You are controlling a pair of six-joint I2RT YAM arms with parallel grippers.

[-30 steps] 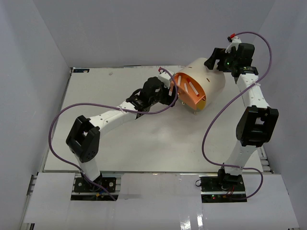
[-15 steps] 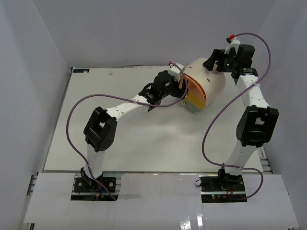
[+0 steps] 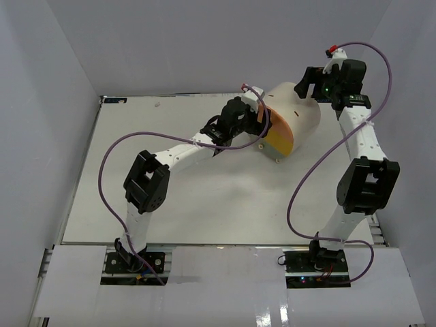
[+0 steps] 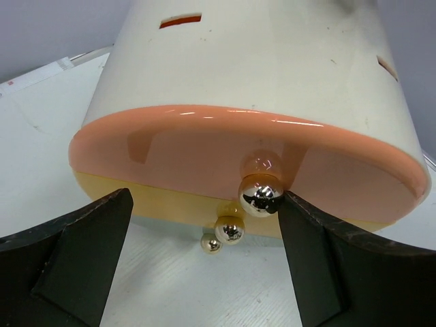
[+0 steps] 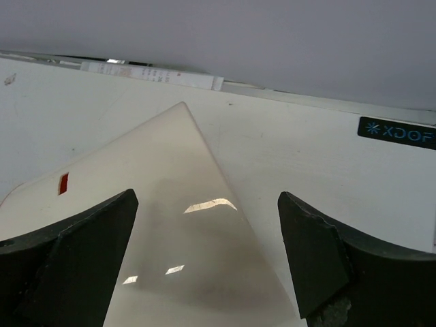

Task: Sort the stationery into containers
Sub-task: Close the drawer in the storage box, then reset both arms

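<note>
The cream cylindrical organiser [image 3: 294, 116] lies on its side at the back of the table. In the left wrist view its orange-pink drawer front [image 4: 204, 153] sits flush with the body, above the yellow front [image 4: 157, 204]. Three brass knobs show; the top one [image 4: 261, 195] is beside my right finger [image 4: 327, 266]. My left gripper [image 3: 263, 122] is open and empty just in front of the drawer face [image 4: 204, 266]. My right gripper [image 3: 308, 83] is open above the organiser's back end, straddling its cream wall [image 5: 184, 245]. No stationery is in view. The grey front shows below the yellow one.
The white table [image 3: 184, 204] is ringed by grey walls. The left arm's purple cable [image 3: 109, 163] loops over the left half. A dark label [image 5: 396, 131] sits on the table's far edge in the right wrist view.
A second ago the orange-pink drawer stood out with white bars inside. My left gripper has moved right against it and the drawer is now flush. The right gripper rose slightly.
</note>
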